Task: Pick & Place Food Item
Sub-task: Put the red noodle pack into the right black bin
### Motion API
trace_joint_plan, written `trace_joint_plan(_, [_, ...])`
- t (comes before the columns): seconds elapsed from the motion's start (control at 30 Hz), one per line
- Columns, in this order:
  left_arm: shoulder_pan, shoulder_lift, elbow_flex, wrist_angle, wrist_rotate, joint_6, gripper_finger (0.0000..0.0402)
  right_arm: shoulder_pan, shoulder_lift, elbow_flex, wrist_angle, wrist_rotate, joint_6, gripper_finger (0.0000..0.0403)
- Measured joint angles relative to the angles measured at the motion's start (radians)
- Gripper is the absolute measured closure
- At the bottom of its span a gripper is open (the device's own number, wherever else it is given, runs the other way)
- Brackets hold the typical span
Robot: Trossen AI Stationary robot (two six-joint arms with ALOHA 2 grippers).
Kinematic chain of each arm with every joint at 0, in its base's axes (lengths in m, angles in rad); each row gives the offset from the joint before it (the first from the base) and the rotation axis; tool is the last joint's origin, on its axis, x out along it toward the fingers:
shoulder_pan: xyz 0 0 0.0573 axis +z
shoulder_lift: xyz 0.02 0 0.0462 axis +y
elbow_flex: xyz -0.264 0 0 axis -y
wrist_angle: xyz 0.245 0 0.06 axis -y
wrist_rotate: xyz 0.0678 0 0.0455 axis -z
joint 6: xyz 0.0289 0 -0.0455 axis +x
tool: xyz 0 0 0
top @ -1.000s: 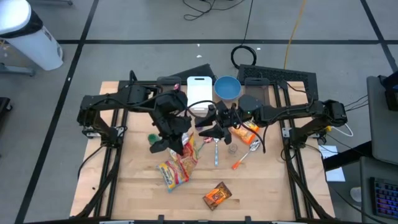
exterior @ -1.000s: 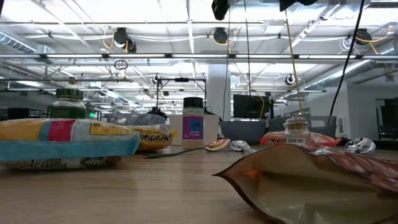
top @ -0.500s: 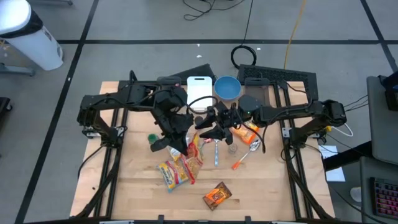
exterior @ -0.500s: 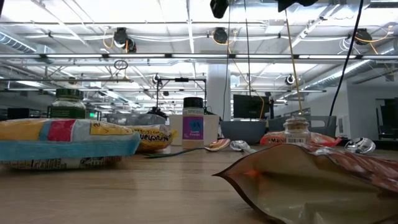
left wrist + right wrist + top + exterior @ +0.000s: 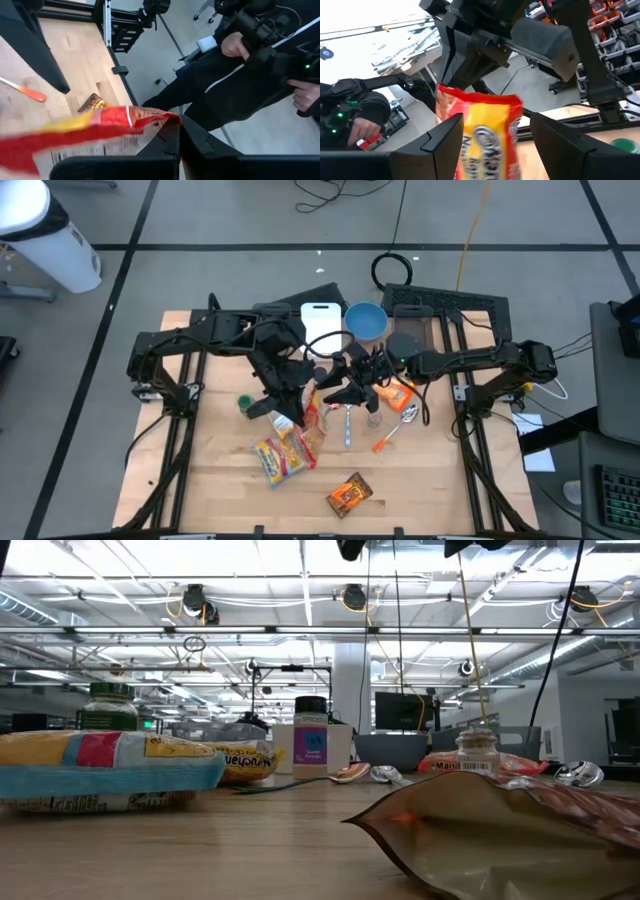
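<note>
Near the middle of the wooden counter point(image 5: 200, 480), the left hand point(image 5: 298, 406) is pinched tight on the top edge of a red and yellow crinkled snack bag point(image 5: 314, 417), which hangs lifted above the boards; the left wrist view shows the bag's upper seam point(image 5: 100, 125) clamped between the two dark fingers point(image 5: 165, 145). The right hand point(image 5: 338, 388) sits just beside it, jaws spread wide, and in the right wrist view the same bag point(image 5: 480, 135) fills the gap between its fingers point(image 5: 445, 145) without either pad clearly touching it. The two hands crowd each other there, leaving little free room. Open board lies toward the near edge, broken only by a yellow and blue snack packet point(image 5: 280, 458) and a small brown and orange pouch point(image 5: 350, 495). Right of the hands lie a metal spoon point(image 5: 409, 413) and an orange-handled utensil point(image 5: 384, 443). At the far edge stand a white cutting board point(image 5: 320, 323) and a blue bowl point(image 5: 366, 321). In the low view both hands are cut off at the top, and a pale pouch point(image 5: 500, 830) blocks much of the foreground. A person in dark clothing point(image 5: 240, 75) stands past the counter's side.
</note>
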Motion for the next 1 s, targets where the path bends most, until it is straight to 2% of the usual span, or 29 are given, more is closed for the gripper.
trace_joint_plan(0.6, [0.000,0.000,0.000,0.000,0.021,0.002,0.0401,0.000,0.000,0.000,0.007,0.001,-0.001,0.0179])
trace_joint_plan(1.0, [0.011,0.000,-0.001,0.092,0.145,0.009,0.0401,0.006,0.000,0.000,0.106,-0.052,0.057,0.0179])
